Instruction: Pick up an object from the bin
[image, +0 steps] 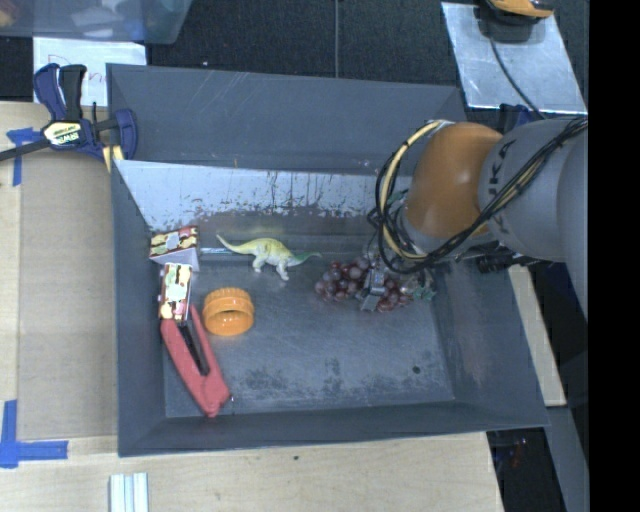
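Observation:
My gripper (378, 292) is low in the right part of the bin, right on a bunch of dark purple toy grapes (340, 283). Its tips sit among the right-hand grapes, under the orange cover of the wrist. A pale green toy dinosaur (264, 252) stands just to the left of the grapes, near the back wall.
An orange round disc (229, 310) lies at the left middle of the bin. Beside it a red and black hand tool (192, 362) runs along the left wall, with a small printed packet (176, 266) at its upper end. The arm and its cables cover the bin's right side.

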